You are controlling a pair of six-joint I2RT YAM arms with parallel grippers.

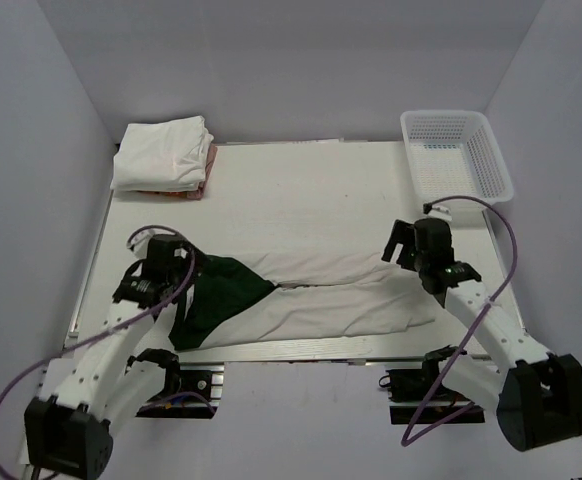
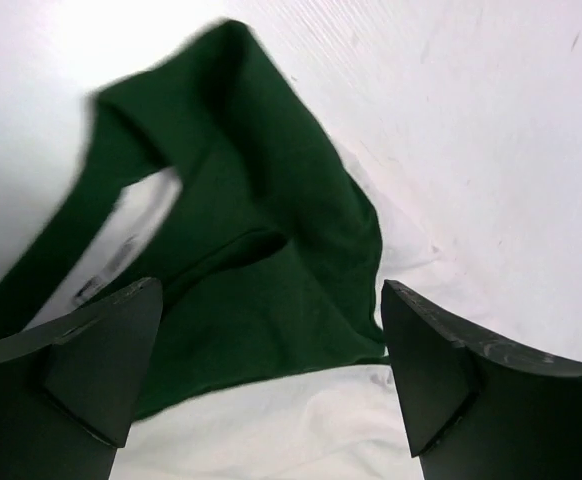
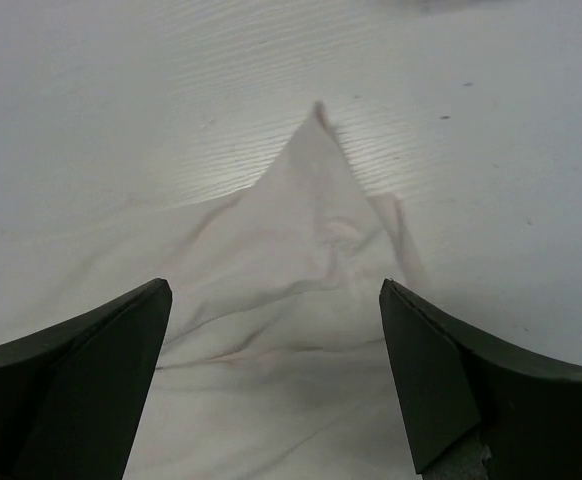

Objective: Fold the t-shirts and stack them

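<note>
Overhead, both grippers stood open above one shirt

From my remote station I saw a cream-white t-shirt (image 1: 311, 300) with dark green sleeves. It lay folded into a long band across the near part of the table (image 1: 301, 190). My left gripper (image 1: 176, 262) was over the green end of the band, its fingers spread wide and holding nothing. My right gripper (image 1: 403, 245) was over the white end, just as wide and empty. A stack of folded shirts (image 1: 163, 155) sat at the far left corner, white ones above an orange-pink one. A white lattice basket (image 1: 458, 150) stood at the far right corner.
</note>
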